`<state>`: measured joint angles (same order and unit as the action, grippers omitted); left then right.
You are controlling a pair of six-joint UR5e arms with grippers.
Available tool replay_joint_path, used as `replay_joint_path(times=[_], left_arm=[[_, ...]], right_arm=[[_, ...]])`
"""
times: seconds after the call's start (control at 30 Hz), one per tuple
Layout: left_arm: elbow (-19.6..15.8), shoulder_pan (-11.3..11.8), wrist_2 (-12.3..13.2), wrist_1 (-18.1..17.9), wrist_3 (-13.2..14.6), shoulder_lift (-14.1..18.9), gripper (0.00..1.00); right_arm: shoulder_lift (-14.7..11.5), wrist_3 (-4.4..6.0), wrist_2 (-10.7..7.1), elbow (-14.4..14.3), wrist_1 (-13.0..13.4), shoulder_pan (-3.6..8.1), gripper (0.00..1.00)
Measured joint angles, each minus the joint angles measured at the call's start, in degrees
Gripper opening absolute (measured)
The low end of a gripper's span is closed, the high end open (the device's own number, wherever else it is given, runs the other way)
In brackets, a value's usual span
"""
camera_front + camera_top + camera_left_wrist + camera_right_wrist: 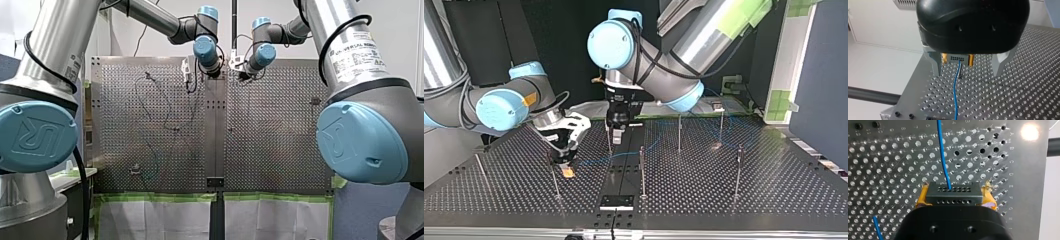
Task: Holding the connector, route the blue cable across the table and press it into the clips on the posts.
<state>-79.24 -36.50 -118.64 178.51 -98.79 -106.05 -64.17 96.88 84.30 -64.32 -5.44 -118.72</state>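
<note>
Connector (953,194): dark grey block, two rows of small holes, level, clamped end to end between yellow pads (922,198).
Cable (944,157): thin, blue, leaving a middle hole, trailing in slack curves.
Posts (642,170): thin metal rods, upright, spaced apart.

Cable (944,157) cut off at both wrist views' edges, faint in front view. Posts (641,170): tops too small to make out.
</note>
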Motion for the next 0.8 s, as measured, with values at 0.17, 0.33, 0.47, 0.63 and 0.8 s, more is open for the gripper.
replay_joint_path(times=[0.17,0.33,0.47,0.63,0.8], left_arm=[[2.31,0.38,-0.54,1.39,0.14,-2.31,1.00],[4.73,0.79,-2.07,2.19,0.33,-4.73,1.00],[6.91,1.14,-2.99,1.93,0.42,-6.75,1.00],[9.46,1.46,-3.24,1.00,0.52,-7.54,1.00],[11.89,1.75,-3.14,0.60,0.56,-7.71,1.00]], right_arm=[[0.02,-0.01,0.00,-0.03,0.00,0.04,0.00],[0.02,-0.09,0.00,-0.03,0.00,0.04,0.00],[0.02,-0.20,0.00,-0.04,0.01,0.05,0.00],[0.03,-0.26,0.00,-0.05,0.04,0.06,0.00],[0.04,-0.27,0.00,-0.05,0.08,0.06,0.00]])
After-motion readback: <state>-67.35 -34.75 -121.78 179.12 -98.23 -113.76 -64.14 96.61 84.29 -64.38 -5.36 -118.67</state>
